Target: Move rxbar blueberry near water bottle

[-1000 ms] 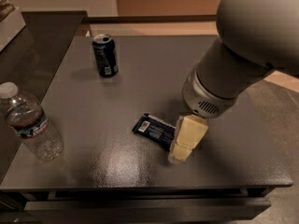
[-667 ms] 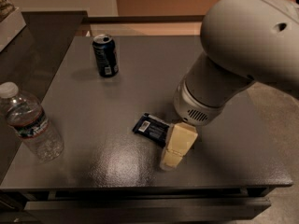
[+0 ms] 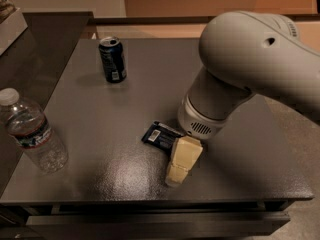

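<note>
The rxbar blueberry (image 3: pixel 159 135) is a flat dark navy wrapper with a small white label patch, lying near the middle front of the dark table (image 3: pixel 100 114). My gripper (image 3: pixel 181 161) hangs from the big grey arm and sits right over the bar's right end, which it hides. One cream-coloured finger (image 3: pixel 183 158) shows, pointing down to the tabletop. The water bottle (image 3: pixel 31 130) is clear crinkled plastic with a white cap and a dark label band; it stands at the table's left edge, well to the left of the bar.
An upright dark blue soda can (image 3: pixel 112 59) stands at the back left of the table. The table's front edge (image 3: pixel 150 200) runs just below the gripper. A darker counter (image 3: pixel 45 34) adjoins at the far left.
The arm and gripper have shifted left and toward the front, closing over the bar's right end. The bar, bottle and can have not visibly moved.
</note>
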`<state>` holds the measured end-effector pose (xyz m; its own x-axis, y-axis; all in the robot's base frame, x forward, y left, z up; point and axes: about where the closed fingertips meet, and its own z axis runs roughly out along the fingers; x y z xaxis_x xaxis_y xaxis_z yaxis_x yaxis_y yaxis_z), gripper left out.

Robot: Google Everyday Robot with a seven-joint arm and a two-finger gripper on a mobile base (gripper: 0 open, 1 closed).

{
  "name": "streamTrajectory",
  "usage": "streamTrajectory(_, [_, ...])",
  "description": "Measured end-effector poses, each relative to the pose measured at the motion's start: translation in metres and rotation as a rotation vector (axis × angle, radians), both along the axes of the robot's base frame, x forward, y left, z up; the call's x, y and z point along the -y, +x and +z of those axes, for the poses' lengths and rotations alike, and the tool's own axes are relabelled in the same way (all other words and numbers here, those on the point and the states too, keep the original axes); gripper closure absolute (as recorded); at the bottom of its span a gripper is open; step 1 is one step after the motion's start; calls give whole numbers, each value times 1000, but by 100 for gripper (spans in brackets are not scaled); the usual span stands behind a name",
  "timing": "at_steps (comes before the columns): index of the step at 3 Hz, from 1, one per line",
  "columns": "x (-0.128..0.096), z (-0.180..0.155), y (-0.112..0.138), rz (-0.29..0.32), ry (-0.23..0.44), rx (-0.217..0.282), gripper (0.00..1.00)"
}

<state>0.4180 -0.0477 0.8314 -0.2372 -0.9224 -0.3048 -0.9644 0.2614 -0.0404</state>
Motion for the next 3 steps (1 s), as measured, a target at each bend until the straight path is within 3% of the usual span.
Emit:
streamTrajectory(1, [-1,-7,2,-1,-1,-19,17])
streamTrajectory(3, [-3,-6,3,-4,5,-31,64])
